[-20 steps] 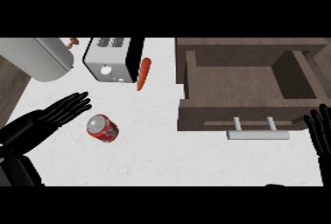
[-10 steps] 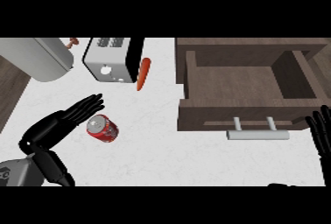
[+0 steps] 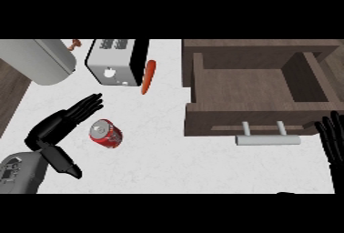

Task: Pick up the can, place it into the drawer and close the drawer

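Red can (image 3: 105, 133) lies on counter (image 3: 168, 154) — left hand (image 3: 64, 122) just beside it, fingers straight. Drawer (image 3: 252, 86) open. Right hand (image 3: 332, 139) at right edge — fingers extended.

Bright even light, white counter (image 3: 201, 164) nearly washed out, faint soft shadows, no glare, no blur

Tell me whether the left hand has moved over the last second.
Yes. The left hand has swung rightward and up the view, toward the toaster, and now stands open just left of the red can, which lies where it was.
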`<state>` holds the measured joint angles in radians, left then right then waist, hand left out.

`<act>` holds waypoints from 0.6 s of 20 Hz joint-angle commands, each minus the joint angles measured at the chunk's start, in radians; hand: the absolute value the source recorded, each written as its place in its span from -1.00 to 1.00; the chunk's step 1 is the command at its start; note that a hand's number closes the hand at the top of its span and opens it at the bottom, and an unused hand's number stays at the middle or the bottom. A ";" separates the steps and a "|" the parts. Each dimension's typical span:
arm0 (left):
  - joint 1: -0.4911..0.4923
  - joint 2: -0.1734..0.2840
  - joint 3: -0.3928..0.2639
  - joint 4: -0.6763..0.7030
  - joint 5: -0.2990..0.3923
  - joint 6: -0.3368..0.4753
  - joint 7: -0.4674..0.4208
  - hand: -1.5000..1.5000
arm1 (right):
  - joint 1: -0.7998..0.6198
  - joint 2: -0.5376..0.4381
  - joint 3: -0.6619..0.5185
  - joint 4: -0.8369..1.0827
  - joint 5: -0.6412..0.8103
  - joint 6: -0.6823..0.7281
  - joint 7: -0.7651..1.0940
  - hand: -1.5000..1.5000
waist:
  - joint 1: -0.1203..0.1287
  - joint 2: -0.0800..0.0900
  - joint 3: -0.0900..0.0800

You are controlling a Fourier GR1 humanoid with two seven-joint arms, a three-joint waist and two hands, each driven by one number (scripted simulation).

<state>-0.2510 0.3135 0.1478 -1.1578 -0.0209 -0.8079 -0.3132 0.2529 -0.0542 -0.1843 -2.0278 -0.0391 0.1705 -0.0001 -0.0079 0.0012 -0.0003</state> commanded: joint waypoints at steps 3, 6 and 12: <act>-0.003 0.027 -0.024 0.101 -0.070 -0.024 -0.153 -1.00 | -0.021 0.018 0.017 -0.042 0.026 -0.030 0.078 -1.00 | 0.003 -0.001 0.000; -0.088 0.044 -0.038 0.248 -0.134 0.019 -0.244 -1.00 | -0.052 0.009 0.005 0.011 0.022 -0.015 0.027 -1.00 | -0.001 0.001 0.000; -0.039 0.095 -0.077 0.311 -0.161 0.023 -0.380 -1.00 | 0.039 0.029 0.021 -0.086 0.013 0.007 0.033 -1.00 | -0.003 -0.001 -0.001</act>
<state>-0.3148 0.3856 0.0943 -0.8854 -0.1588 -0.6961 -0.5449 0.2288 -0.0541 -0.1975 -2.0604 -0.0451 0.1677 0.0526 -0.0107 0.0018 -0.0008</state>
